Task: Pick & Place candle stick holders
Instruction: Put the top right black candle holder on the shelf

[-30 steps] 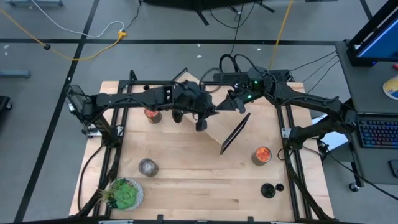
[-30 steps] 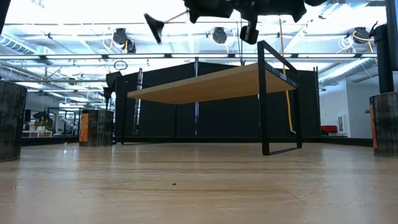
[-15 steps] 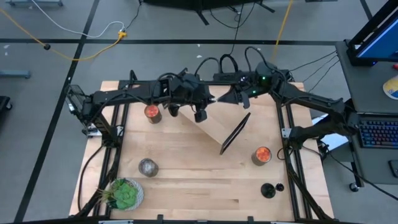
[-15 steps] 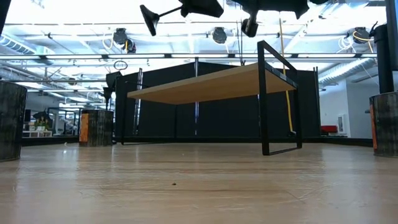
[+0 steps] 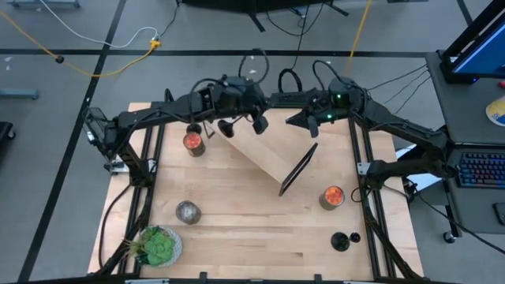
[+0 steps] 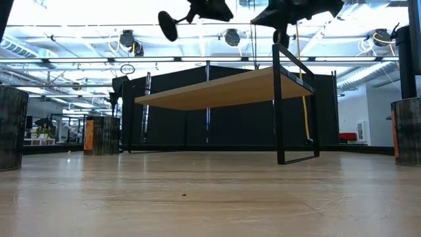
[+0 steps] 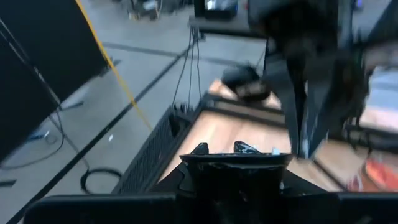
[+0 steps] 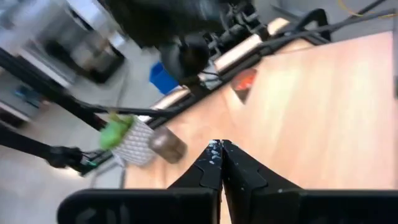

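1. One candle holder (image 5: 227, 127) is held in the air by the left gripper (image 5: 239, 119), above the middle of the table's (image 5: 237, 237) edge opposite the plant (image 5: 158, 245). The jaws are partly closed on its thin stem. The round base (image 6: 168, 17) is turned sideways, clear of the fingers.
2. Two more dark pieces (image 5: 344, 240), taken to be holders, are seen on the table near the corner on the right arm's side, along the plant's edge.
3. The right gripper (image 5: 297, 120) is kept fully closed on nothing, aloft near the left one over the same edge.
4. The holders are judged to be light, rigid and probably metal, with a matte black finish that should not be slippery. Breakage is thought unlikely, but tipping is, since the base is small.
5. The stem is judged the best place to be gripped, close above the base, so that swinging is limited and the base can be set down flat.
6. A slanted board (image 5: 268, 154) of pale smooth wood in a thin black frame is seen mid-table. Two jars with orange tops (image 5: 192, 142) (image 5: 332, 196) and one grey jar (image 5: 188, 211) are set around it.
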`<control>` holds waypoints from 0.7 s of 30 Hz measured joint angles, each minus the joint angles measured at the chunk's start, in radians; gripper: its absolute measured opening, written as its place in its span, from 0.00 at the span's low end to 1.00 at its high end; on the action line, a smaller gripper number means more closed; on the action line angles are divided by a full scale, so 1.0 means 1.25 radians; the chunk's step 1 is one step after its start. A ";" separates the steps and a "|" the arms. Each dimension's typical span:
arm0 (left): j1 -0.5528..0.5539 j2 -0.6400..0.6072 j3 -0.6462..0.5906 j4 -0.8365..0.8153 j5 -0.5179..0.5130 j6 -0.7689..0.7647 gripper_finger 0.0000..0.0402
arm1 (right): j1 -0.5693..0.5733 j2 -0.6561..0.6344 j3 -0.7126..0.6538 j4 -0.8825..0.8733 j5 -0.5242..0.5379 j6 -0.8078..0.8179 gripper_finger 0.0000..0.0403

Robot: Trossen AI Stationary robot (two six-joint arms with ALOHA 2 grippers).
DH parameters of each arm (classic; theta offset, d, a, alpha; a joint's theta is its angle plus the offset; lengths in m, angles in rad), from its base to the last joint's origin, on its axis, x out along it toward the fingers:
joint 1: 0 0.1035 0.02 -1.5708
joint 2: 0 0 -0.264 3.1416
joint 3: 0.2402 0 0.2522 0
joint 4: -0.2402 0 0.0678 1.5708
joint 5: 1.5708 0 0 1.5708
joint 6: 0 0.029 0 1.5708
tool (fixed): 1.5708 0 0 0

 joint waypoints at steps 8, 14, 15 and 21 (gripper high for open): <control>0.023 0.000 -0.001 0.103 0.054 0.000 0.18 | 0.000 -0.028 -0.013 -0.062 0.022 -0.084 0.00; 0.035 0.000 -0.001 0.151 0.061 0.004 0.18 | -0.017 -0.081 -0.094 -0.048 0.022 -0.079 0.00; 0.036 0.000 -0.002 0.161 0.066 0.003 0.18 | -0.024 -0.093 -0.109 -0.047 0.023 -0.074 0.00; 0.035 0.001 -0.126 0.376 0.089 -0.023 0.18 | -0.054 -0.169 -0.190 -0.004 0.021 -0.034 0.00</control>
